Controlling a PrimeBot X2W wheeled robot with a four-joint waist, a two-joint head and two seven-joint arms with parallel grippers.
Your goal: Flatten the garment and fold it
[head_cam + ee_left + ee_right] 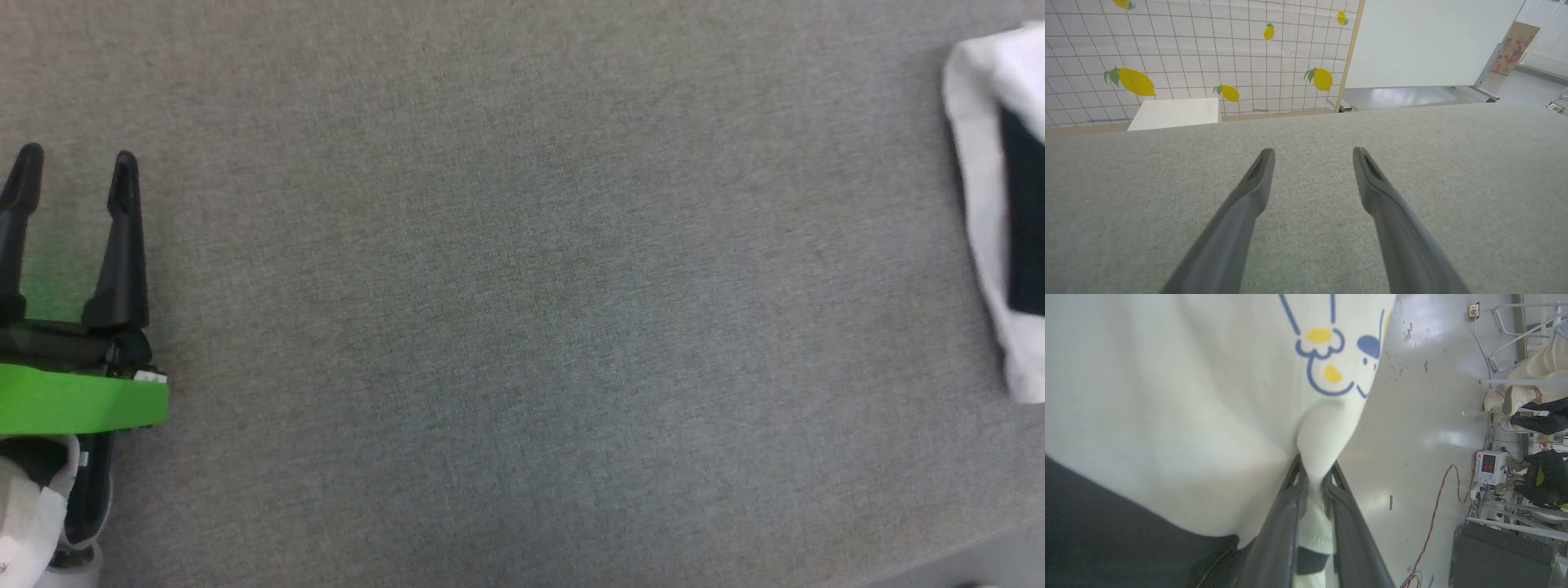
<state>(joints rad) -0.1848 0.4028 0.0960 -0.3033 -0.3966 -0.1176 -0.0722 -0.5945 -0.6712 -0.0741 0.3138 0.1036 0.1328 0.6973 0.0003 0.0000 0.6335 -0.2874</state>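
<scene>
Flattening looks barely started. The right hand (1314,473) is clenched on a bunched fold of the white T-shirt (1167,396), which hangs lifted, well to the right of the grey desk (522,286). The left hand (76,163) hovers released over the desk. Spreading and folding are not yet done.

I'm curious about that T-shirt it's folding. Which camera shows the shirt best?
The right wrist view: the T-shirt spreads across it, white with a blue-and-yellow print, a fold pinched in the right gripper. The head view catches a white-and-black edge at its far right. The left wrist view looks over the grey surface instead.
</scene>
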